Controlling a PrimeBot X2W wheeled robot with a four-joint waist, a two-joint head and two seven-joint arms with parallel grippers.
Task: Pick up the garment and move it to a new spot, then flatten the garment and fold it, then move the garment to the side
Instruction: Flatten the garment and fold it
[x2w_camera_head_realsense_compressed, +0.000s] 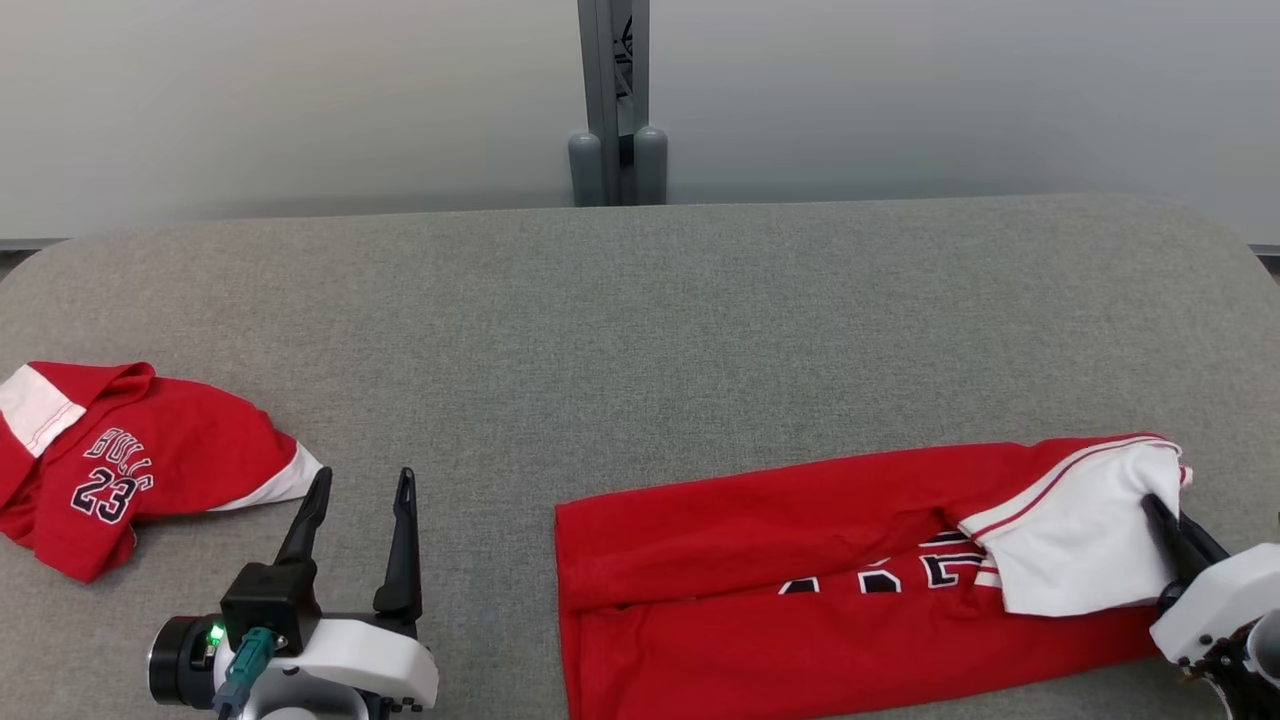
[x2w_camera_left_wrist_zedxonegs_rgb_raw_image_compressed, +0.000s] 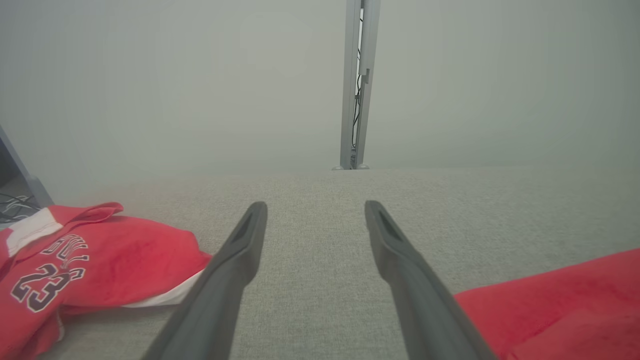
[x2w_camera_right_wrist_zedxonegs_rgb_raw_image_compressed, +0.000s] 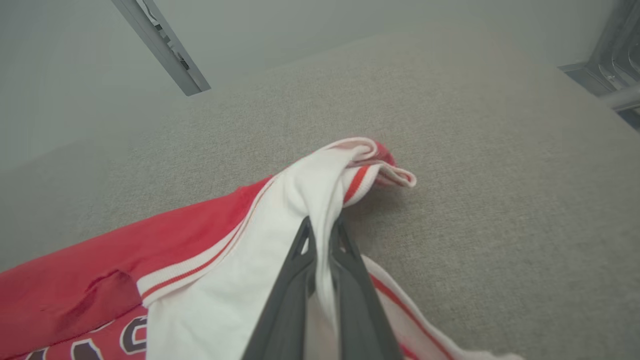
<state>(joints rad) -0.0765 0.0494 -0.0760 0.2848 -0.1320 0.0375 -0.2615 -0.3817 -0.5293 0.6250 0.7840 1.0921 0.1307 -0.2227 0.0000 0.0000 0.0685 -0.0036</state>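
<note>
The garment (x2w_camera_head_realsense_compressed: 800, 580), a red jersey with a white sleeve and dark lettering, lies folded lengthwise on the grey table's near right (x2w_camera_right_wrist_zedxonegs_rgb_raw_image_compressed: 75, 290). My right gripper (x2w_camera_head_realsense_compressed: 1160, 515) is shut on its white sleeve end (x2w_camera_right_wrist_zedxonegs_rgb_raw_image_compressed: 320, 225), with cloth pinched between the fingers. My left gripper (x2w_camera_head_realsense_compressed: 360, 490) stands open over bare table at the near left, holding nothing (x2w_camera_left_wrist_zedxonegs_rgb_raw_image_compressed: 312, 210). The garment's red edge (x2w_camera_left_wrist_zedxonegs_rgb_raw_image_compressed: 550, 300) shows at the lower right of the left wrist view.
A second red jersey (x2w_camera_head_realsense_compressed: 120, 470) marked 23 lies crumpled at the table's left edge (x2w_camera_left_wrist_zedxonegs_rgb_raw_image_compressed: 75, 265). A grey metal post (x2w_camera_head_realsense_compressed: 612, 100) stands behind the table's (x2w_camera_head_realsense_compressed: 640, 300) far edge.
</note>
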